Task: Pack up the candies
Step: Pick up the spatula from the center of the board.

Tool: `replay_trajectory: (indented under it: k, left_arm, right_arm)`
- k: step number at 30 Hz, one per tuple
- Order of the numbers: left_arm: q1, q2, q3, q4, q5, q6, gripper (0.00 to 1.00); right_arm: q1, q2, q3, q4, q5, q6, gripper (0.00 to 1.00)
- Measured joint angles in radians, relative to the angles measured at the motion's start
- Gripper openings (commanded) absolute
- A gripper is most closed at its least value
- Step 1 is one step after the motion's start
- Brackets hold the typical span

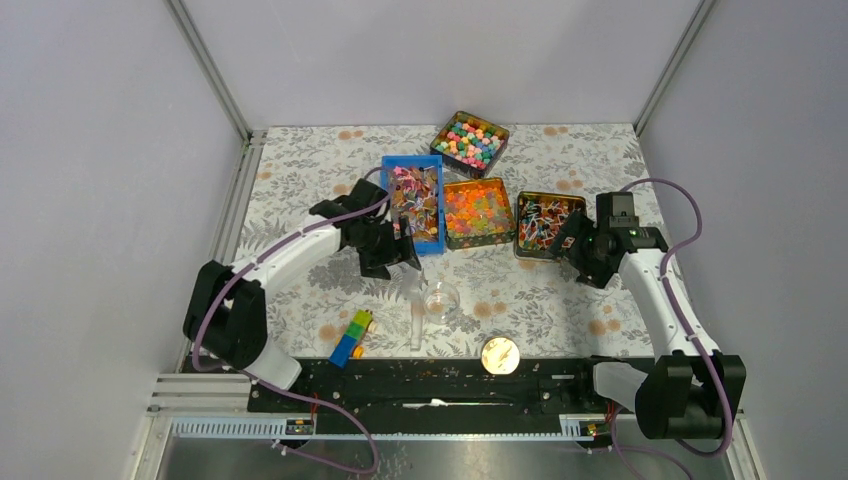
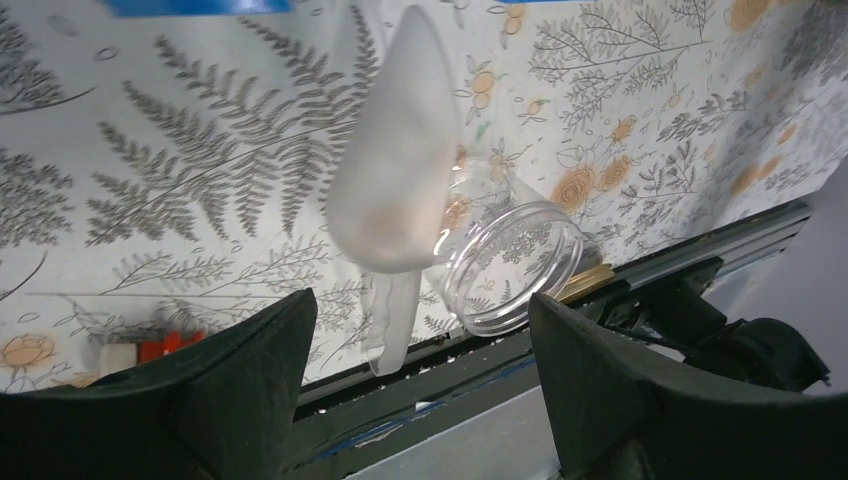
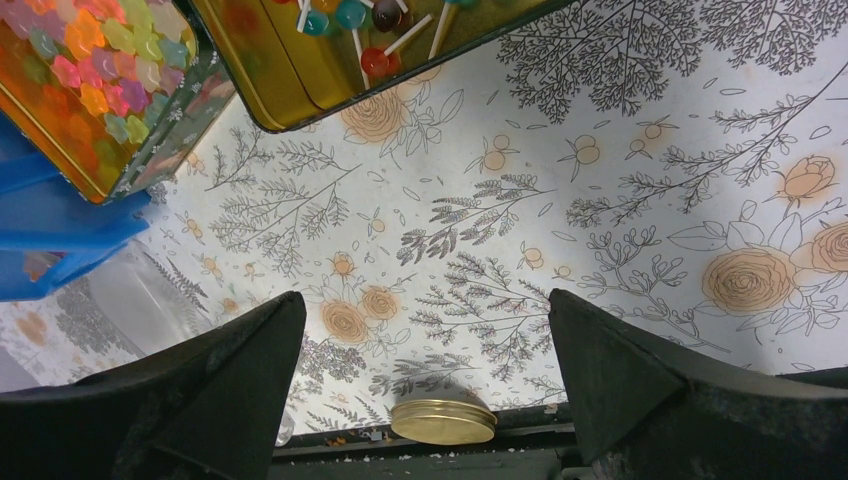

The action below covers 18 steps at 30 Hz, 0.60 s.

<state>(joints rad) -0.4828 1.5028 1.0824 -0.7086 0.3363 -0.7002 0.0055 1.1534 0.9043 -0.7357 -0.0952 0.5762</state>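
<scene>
No readable text or labels.

The bench (image 1: 300,165) I work at, seen from above and behind me, is spread with a pale cloth (image 1: 570,290) printed with grey ferns and orange blossoms. It is closed in on three sides by plain grey walls: a back panel (image 1: 430,50), a left panel (image 1: 100,150) and a right panel (image 1: 765,150), which meet at slanting aluminium posts (image 1: 208,68) in the far corners. Soft, even light falls across it with only faint shadows, while a black rail (image 1: 420,385) and a slotted metal strip (image 1: 230,427) run along the near edge before me.
</scene>
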Motion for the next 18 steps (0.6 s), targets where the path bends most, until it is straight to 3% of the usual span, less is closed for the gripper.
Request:
replay_trajectory:
  k: [6,11,18]
  left_arm:
    - [-0.109,0.117,0.167,-0.076,-0.093,0.027,0.72]
    - [-0.177,0.230,0.321,-0.179,-0.217,0.065,0.60]
    - [-0.203,0.321,0.349,-0.255,-0.316,0.094,0.47]
  right_arm:
    - [0.000,0.017,0.000,0.000,-0.029,-0.009,0.99]
    - [0.000,0.020,-0.001,0.000,-0.033,-0.012,0.99]
    - [0.000,0.024,-0.001,0.000,-0.054,-0.023,0.99]
